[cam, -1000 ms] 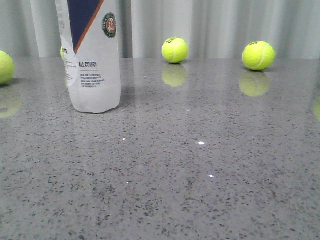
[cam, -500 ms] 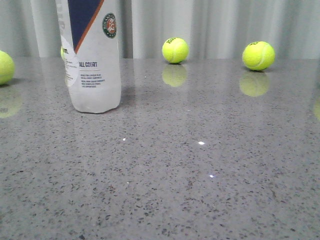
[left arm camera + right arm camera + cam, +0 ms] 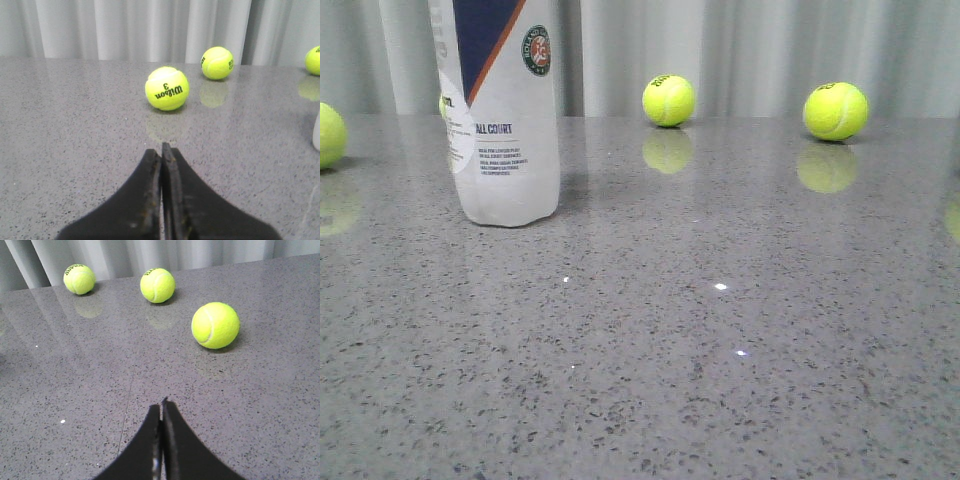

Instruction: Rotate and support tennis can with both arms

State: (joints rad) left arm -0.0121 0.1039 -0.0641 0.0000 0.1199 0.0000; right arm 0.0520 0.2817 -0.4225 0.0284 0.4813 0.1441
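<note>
The tennis can (image 3: 505, 120) stands upright on the grey table at the left of the front view, its top cut off by the frame; the navy panel, orange stripe and round logo face me. A white sliver of it (image 3: 316, 131) shows at the edge of the left wrist view. My left gripper (image 3: 161, 147) is shut and empty, low over the table, apart from the can. My right gripper (image 3: 162, 404) is shut and empty over bare table. Neither gripper shows in the front view.
Yellow-green tennis balls lie around: two at the back (image 3: 668, 100) (image 3: 834, 110) and one at the far left (image 3: 328, 134) in the front view. One ball (image 3: 167, 88) lies ahead of the left gripper, one (image 3: 215, 325) ahead of the right. A grey curtain hangs behind the table.
The whole front view has shifted very slightly to the left; the can and balls keep their places on the table.
</note>
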